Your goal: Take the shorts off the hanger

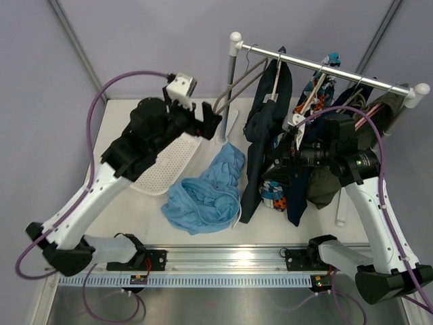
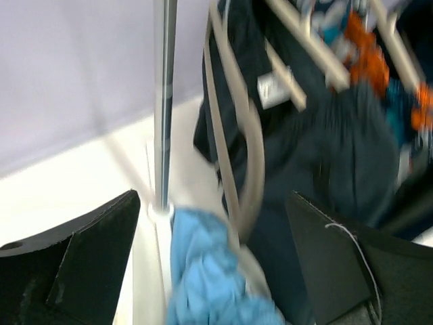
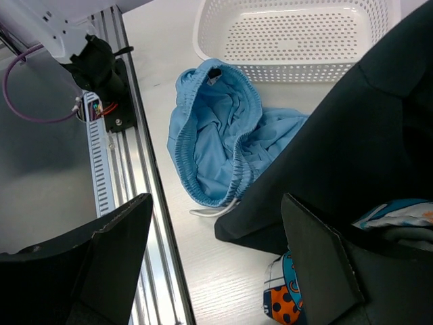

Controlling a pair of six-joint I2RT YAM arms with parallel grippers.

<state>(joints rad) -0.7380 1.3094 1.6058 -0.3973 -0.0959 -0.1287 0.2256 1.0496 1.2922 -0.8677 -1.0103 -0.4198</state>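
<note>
The light blue shorts (image 1: 206,186) lie crumpled on the table, off any hanger, with the white drawstring (image 3: 211,211) at their near edge. The dark navy shorts (image 1: 267,125) hang from a hanger on the rack rail (image 1: 325,69). My left gripper (image 1: 215,125) is open beside an empty grey hanger (image 1: 237,91). In the blurred left wrist view the hanger (image 2: 249,145) and the blue cloth (image 2: 210,271) lie between the spread fingers of my left gripper (image 2: 213,203). My right gripper (image 1: 289,152) is open against the dark shorts (image 3: 352,135); it (image 3: 216,203) holds nothing.
A white perforated basket (image 1: 166,166) lies under my left arm and shows in the right wrist view (image 3: 291,34). Patterned orange and teal clothes (image 1: 318,88) hang further right on the rack. The rack pole (image 1: 232,74) stands behind the blue shorts. A metal rail (image 1: 216,261) runs along the near edge.
</note>
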